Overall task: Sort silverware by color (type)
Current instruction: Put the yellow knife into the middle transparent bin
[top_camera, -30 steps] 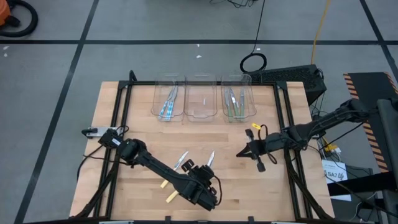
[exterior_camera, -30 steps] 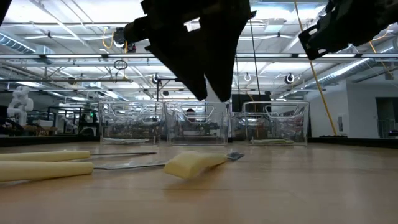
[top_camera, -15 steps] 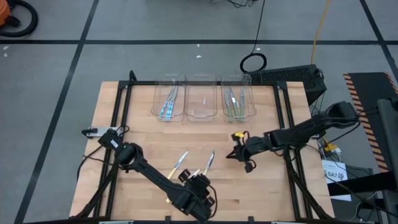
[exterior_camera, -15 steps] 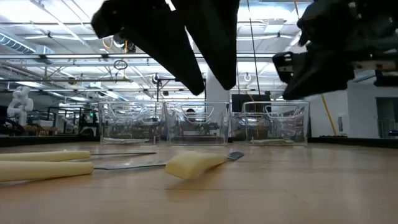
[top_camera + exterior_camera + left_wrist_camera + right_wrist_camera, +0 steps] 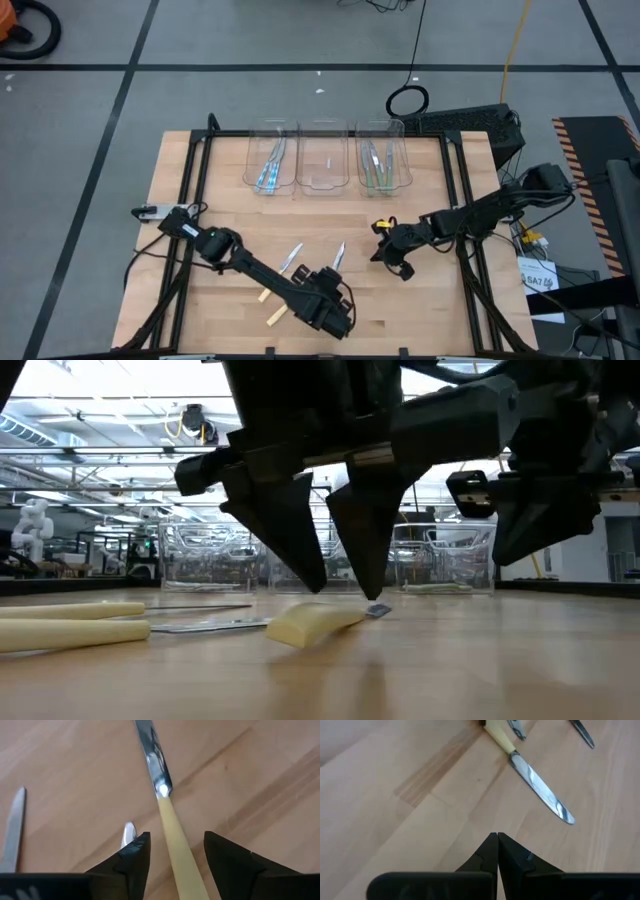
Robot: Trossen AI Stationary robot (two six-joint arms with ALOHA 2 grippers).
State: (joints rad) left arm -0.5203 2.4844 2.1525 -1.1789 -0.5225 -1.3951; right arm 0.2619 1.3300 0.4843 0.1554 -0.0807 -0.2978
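Because the left tool point(image 5: 322, 305) hangs low at about six o'clock on the wooden surface point(image 5: 420, 310), its dark fingers point(image 5: 131, 857) spread apart and empty, everything turns on the pale-yellow-handled knife with a silvery blade point(image 5: 167, 807) lying between them. In the left wrist view the handle runs straight down the gap, touching neither finger, and the blade points ahead, so the knife's long axis crosses the closing line squarely. Two more pale-handled utensils point(image 5: 280, 285) lie just beside it toward nine o'clock. At twelve o'clock stand three clear plastic bins point(image 5: 323, 160), the left one holding blue-handled pieces, the right one green. Toward three o'clock the right tool point(image 5: 385, 250) hovers with fingers pressed together, holding nothing, farther from the knife than the left.
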